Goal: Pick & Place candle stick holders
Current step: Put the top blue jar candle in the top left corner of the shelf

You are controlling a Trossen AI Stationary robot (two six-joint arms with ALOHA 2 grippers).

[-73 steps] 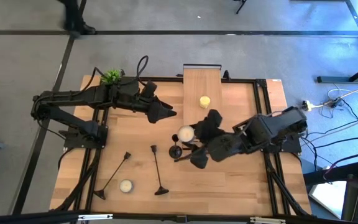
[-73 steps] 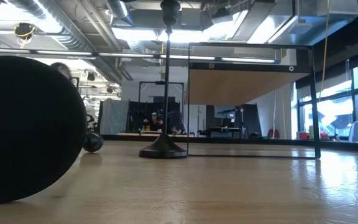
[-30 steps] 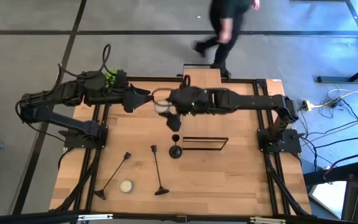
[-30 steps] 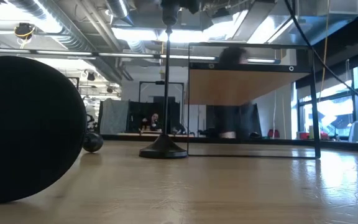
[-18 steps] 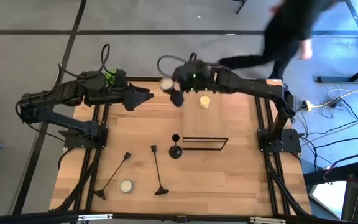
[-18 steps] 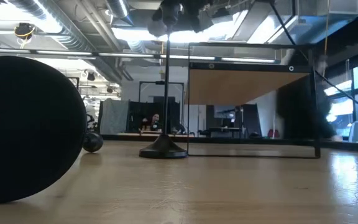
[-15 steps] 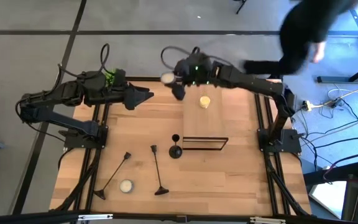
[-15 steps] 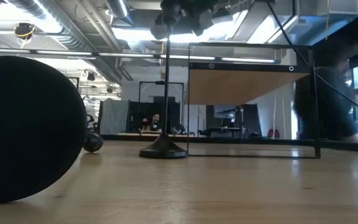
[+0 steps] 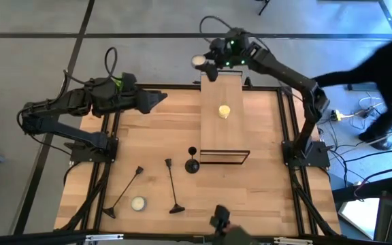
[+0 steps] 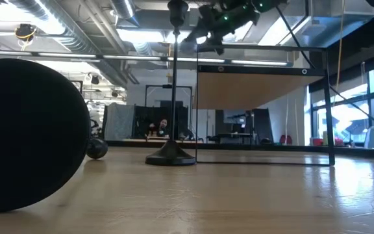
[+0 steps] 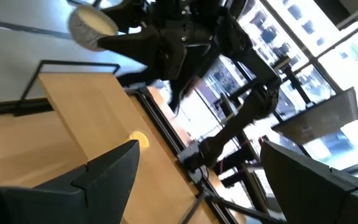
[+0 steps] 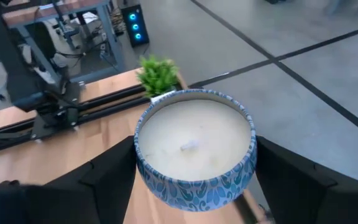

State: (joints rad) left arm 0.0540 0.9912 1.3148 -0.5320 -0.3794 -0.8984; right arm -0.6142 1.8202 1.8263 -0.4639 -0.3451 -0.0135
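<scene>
Three black candle stick holders are on the table. One stands upright on its round base (image 9: 192, 165), and its stem shows in the low view (image 10: 173, 84). Two tall ones lie flat at near left (image 9: 124, 192) (image 9: 173, 185). No gripper touches them. My right gripper (image 9: 206, 64) is past the table's far edge, shut on a white candle in a blue tin (image 12: 194, 146). My left gripper (image 9: 158, 100) is open and empty over the far left of the table, and its fingers stand wide apart in the left wrist view (image 11: 191, 180). My right gripper pinches the tin's round side wall (image 12: 143, 171) between its two fingers, one on each side. The fingers come roughly level from the table's right. The tin sits upright with its open top up, lifted clear and out beyond the table's far edge.
A raised wooden shelf (image 9: 221, 133) on a black wire frame (image 9: 224, 157) carries a yellow candle (image 9: 224, 111). A white candle (image 9: 138, 203) lies at near left. A green plant (image 9: 119, 83) stands by the left arm. A person (image 9: 386, 88) moves beyond the table's right. A dark shape (image 9: 220, 221) is at the near edge.
My right gripper has carried the candle tin from over the table's middle toward the far edge and past it, still shut on it. A person has walked behind the table from the left toward the right. The holders have stayed put.
</scene>
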